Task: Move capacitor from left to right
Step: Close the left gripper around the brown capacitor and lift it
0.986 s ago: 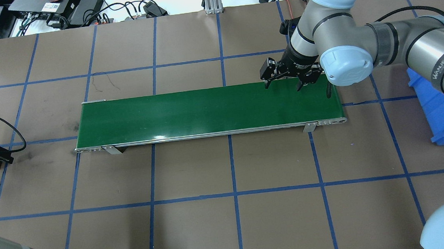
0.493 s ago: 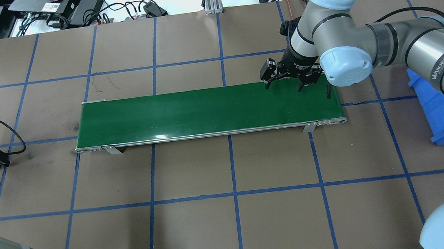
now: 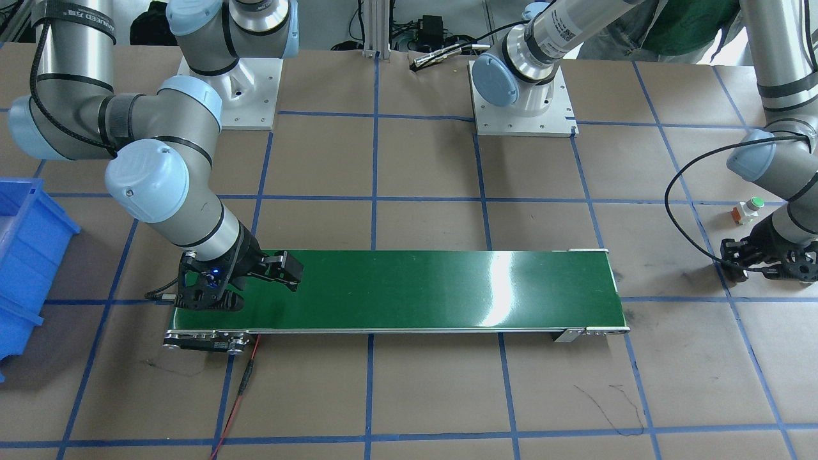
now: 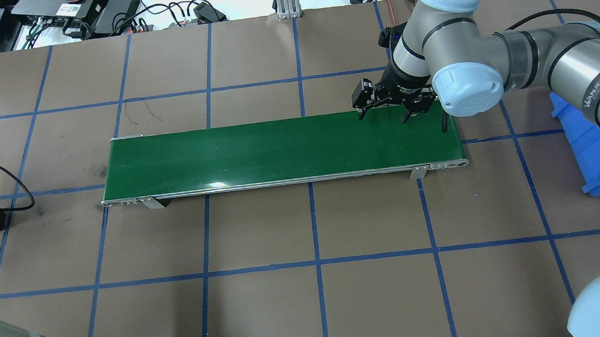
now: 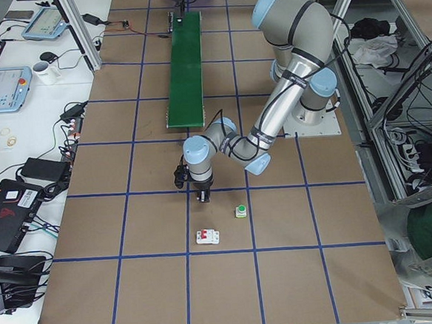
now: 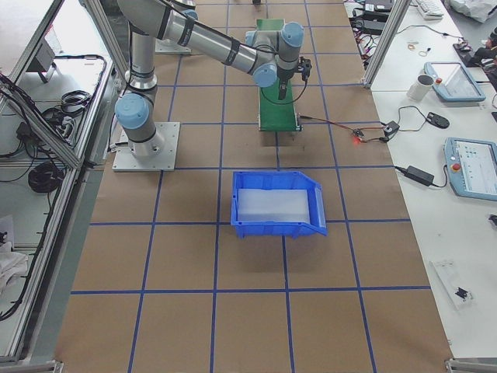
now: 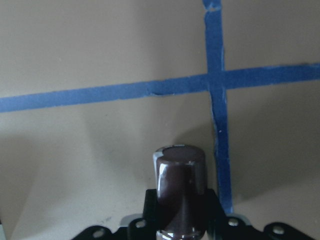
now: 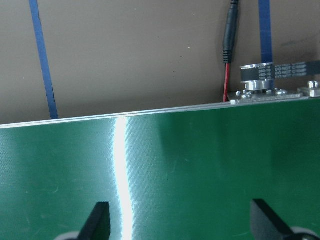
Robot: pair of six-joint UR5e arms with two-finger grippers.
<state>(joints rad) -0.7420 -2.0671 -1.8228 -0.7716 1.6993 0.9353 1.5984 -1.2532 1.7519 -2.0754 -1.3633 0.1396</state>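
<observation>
We find the small dark maroon cylindrical capacitor with its glossy sleeve [image 7: 180, 192] in the left gripper [image 3: 751, 259]. In the left wrist view its black fingers [image 7: 150, 202] are drawn in against both sides of the sleeve, and the grey-rimmed flat end of the part points away from the gripper body. This gripper sits low over the brown paper-covered table with its blue tape grid [image 4: 367, 211], beyond the left end of the long green conveyor belt [image 4: 277, 149] and well apart from it. A blue tape crossing lies just beyond the capacitor. We cannot tell whether the part touches the paper. Near the same gripper, on the paper, stand a small white button part with a green cap [image 3: 749, 209] and, farther out, a white boxy block with a red mark [image 5: 208, 237]. The right gripper [image 4: 384, 116] hangs over the right end of the belt at its far edge. Its two black fingertips [image 8: 97, 220] are spread wide with only bare green belt between them, and it holds nothing. A blue plastic bin [image 4: 599, 155] stands on the paper to the right of the belt's right end.
</observation>
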